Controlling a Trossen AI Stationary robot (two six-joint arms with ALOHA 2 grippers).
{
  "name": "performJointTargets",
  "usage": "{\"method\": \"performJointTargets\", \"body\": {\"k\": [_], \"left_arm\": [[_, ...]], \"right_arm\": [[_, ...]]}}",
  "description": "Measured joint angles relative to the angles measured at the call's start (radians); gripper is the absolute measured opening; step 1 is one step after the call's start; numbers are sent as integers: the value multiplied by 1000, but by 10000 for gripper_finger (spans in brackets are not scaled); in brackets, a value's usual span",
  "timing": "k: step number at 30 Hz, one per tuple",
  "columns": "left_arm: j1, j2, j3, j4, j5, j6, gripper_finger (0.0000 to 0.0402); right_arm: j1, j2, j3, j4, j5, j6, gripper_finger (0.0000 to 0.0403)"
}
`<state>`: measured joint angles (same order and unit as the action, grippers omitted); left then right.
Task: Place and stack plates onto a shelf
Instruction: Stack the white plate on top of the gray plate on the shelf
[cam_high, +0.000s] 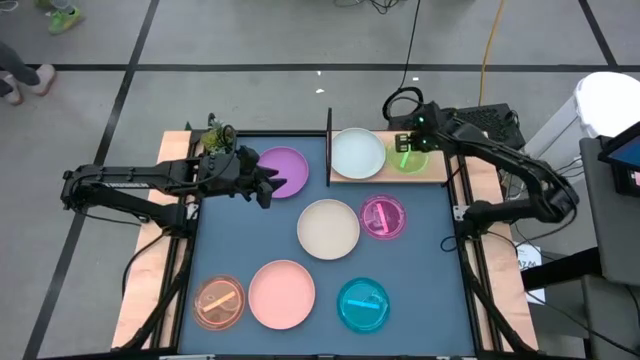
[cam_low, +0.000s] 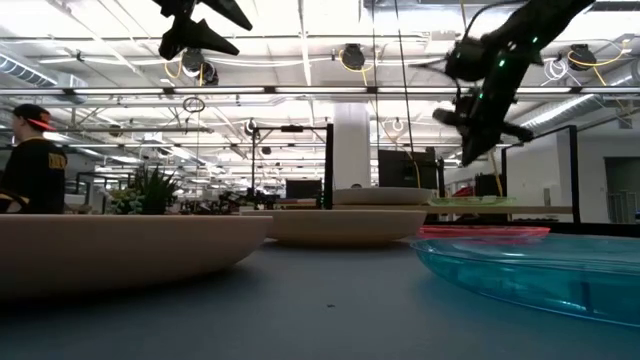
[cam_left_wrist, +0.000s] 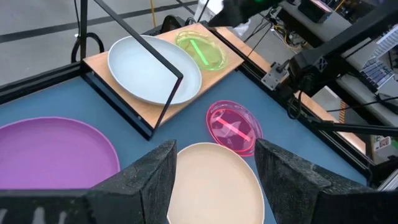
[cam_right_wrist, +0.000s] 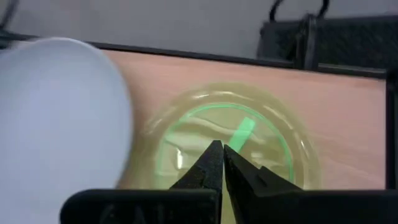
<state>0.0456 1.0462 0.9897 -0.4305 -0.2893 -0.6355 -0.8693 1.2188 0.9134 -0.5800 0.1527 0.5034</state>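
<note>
Light wood shows under two pieces on the shelf (cam_high: 440, 172), which sits toward 1 o'clock on the worktop, its thin black upright panel (cam_high: 329, 148) at the end nearer the centre. On the board lie the pale mint plate (cam_high: 357, 153) and, just beside it on the side away from the panel, the green translucent dish (cam_high: 408, 158). The right hand (cam_high: 404, 143) hovers above that green dish with its fingers pressed together and nothing between them — the right wrist view looks straight down past the closed tips (cam_right_wrist: 222, 163) into the dish (cam_right_wrist: 261, 134).

The left hand (cam_high: 268, 188) hangs over the purple plate (cam_high: 290, 165), which rests on the dark blue mat (cam_high: 420, 270) toward 11 o'clock, just on the far side of the panel from the shelf. Its fingers (cam_left_wrist: 146, 180) stand apart and hold nothing; the left wrist view shows the cream plate (cam_left_wrist: 217, 183) beneath the gap.

That cream plate (cam_high: 328, 228) lies near the mat's centre, with the magenta dish (cam_high: 383, 217) just beside it toward 3 o'clock. Along the near edge — from 7 to 5 o'clock — sit the orange dish (cam_high: 219, 303), the pink plate (cam_high: 282, 294) and the cyan dish (cam_high: 363, 305), each apart from its neighbour. None of the plates is stacked on another.
</note>
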Motion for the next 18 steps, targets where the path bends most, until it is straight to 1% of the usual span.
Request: {"method": "performJointTargets", "body": {"k": [3,5,7,9,13,18], "left_arm": [[0,0,0,0,3,-4,220],[0,0,0,-2,10,-6,220],[0,0,0,-14,11,-26,220],[0,0,0,-36,13,-56,220],[0,0,0,-87,35,-82,220],[0,0,0,-192,52,-159,220]], "right_arm": [[50,-82,0,-33,-2,34,0],[97,-134,0,-50,-32,63,0],[151,-176,0,-65,-54,103,0],[215,-207,1,-83,-53,160,0],[347,-245,1,-121,-55,266,0],[525,-249,2,-121,-54,365,0]]}}
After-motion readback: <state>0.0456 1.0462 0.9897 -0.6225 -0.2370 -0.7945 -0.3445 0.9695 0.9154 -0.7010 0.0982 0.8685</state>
